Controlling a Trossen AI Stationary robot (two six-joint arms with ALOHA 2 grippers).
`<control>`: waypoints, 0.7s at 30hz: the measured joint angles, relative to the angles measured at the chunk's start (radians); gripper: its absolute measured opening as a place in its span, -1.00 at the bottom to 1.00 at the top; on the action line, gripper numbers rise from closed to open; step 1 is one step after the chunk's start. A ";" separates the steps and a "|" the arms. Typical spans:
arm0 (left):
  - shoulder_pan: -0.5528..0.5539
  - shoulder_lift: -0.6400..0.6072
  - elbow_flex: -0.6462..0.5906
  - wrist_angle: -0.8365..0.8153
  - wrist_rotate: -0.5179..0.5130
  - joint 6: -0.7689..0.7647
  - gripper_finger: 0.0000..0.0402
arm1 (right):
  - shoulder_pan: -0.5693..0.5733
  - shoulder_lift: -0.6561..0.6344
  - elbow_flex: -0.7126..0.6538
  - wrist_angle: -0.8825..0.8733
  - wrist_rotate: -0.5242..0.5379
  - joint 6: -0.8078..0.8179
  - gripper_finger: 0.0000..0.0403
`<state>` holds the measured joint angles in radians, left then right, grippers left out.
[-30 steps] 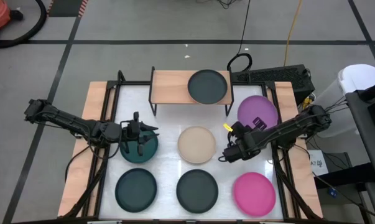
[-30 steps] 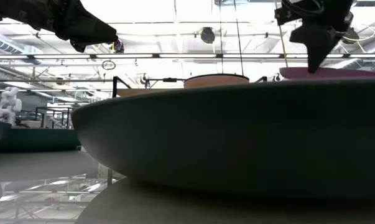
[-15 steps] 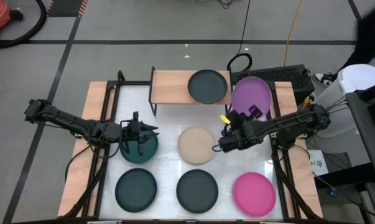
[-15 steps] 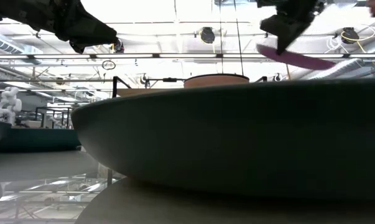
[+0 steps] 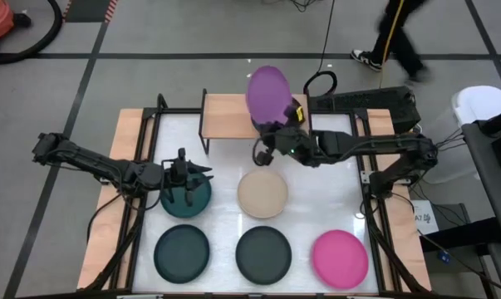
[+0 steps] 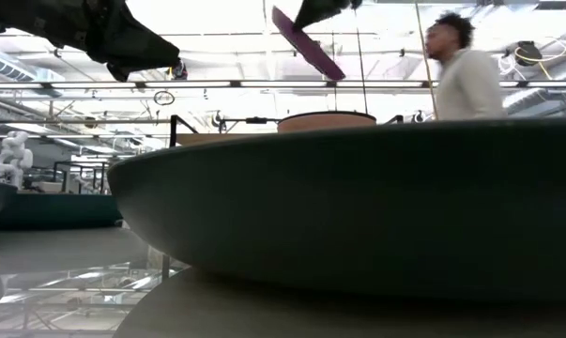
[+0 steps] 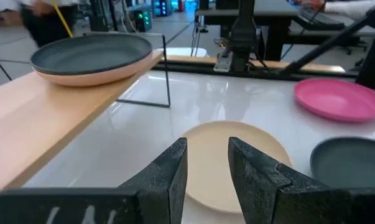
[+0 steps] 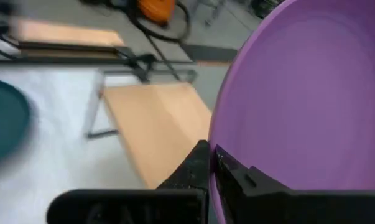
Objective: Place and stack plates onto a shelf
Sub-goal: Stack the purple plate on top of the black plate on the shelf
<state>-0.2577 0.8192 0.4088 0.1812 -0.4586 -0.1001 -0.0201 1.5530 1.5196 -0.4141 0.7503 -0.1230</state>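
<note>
My right gripper is shut on the purple plate, held high and tilted over the right half of the light-wood shelf. The low view shows the plate slanting in the air. A dark grey plate lies on a pale one on the shelf board. My left gripper is open and hovers over the teal plate at the table's left. The beige plate, two dark plates and the magenta plate lie flat on the white tabletop. My right gripper pinches the purple plate by its rim, one finger on the hollow face and one behind it. The fingers come from the table's near right side, pointing toward the shelf. The plate is lifted clear and tipped, its far edge raised above the shelf.
Black shelf legs stand at the shelf's near corners. A person walks through the room beyond the table's far side. Cables and a black box lie past the far right corner. Bare white tabletop shows between shelf and beige plate.
My right gripper has carried the purple plate from the table's right side up and toward the far left, until it is over the shelf. The plate has risen higher above the tabletop and tipped from flat to steeply tilted. A person has walked into view behind the table.
</note>
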 joint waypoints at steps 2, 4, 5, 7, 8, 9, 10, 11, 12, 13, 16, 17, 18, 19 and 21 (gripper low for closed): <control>0.000 0.014 0.000 0.008 0.009 0.000 -0.39 | -0.035 0.002 -0.002 -0.057 0.004 0.033 -1.00; 0.000 0.029 0.000 0.007 0.011 0.001 -0.39 | -0.066 0.009 -0.004 -0.102 -0.010 0.079 -1.00; 0.001 0.035 0.000 0.012 0.011 0.009 -0.39 | -0.080 0.012 -0.011 -0.115 -0.019 0.099 -1.00; 0.001 0.052 0.000 0.042 0.011 0.016 -0.39 | -0.100 0.016 -0.036 -0.145 -0.042 0.115 -1.00; 0.001 0.060 0.000 0.054 0.011 0.021 -0.39 | -0.106 0.017 -0.050 -0.143 -0.059 0.116 -1.00; 0.001 0.067 0.000 0.067 0.011 0.023 -0.39 | -0.109 0.018 -0.066 -0.128 -0.078 0.114 -1.00; 0.001 0.075 0.000 0.084 0.011 0.023 -0.39 | -0.112 0.020 -0.086 -0.105 -0.094 0.112 -1.00; 0.001 0.082 0.000 0.099 0.011 0.024 -0.39 | -0.115 0.020 -0.109 -0.083 -0.104 0.106 -1.00; 0.001 0.089 0.000 0.107 0.011 0.024 -0.39 | -0.118 0.022 -0.133 -0.063 -0.108 0.094 -1.00; 0.001 0.097 0.000 0.111 0.011 0.024 -0.39 | -0.123 0.023 -0.159 -0.041 -0.108 0.076 -1.00; 0.001 0.114 0.000 0.115 0.011 0.027 -0.39 | -0.129 0.025 -0.226 0.048 -0.099 0.022 -1.00; 0.001 0.118 0.000 0.115 0.011 0.029 -0.39 | -0.131 0.024 -0.242 0.077 -0.098 0.013 -1.00; 0.001 0.124 0.000 0.117 0.011 0.039 -0.39 | -0.131 0.023 -0.257 0.101 -0.098 0.009 -1.00; 0.001 0.126 0.000 0.116 0.012 0.046 -0.39 | -0.131 0.023 -0.270 0.116 -0.098 0.006 -1.00; 0.001 0.126 0.000 0.116 0.012 0.050 -0.39 | -0.131 0.023 -0.288 0.129 -0.099 0.006 -0.98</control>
<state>-0.2565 0.9453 0.4088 0.2970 -0.4469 -0.0505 -0.1513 1.5761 1.2320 -0.2850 0.6515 -0.1170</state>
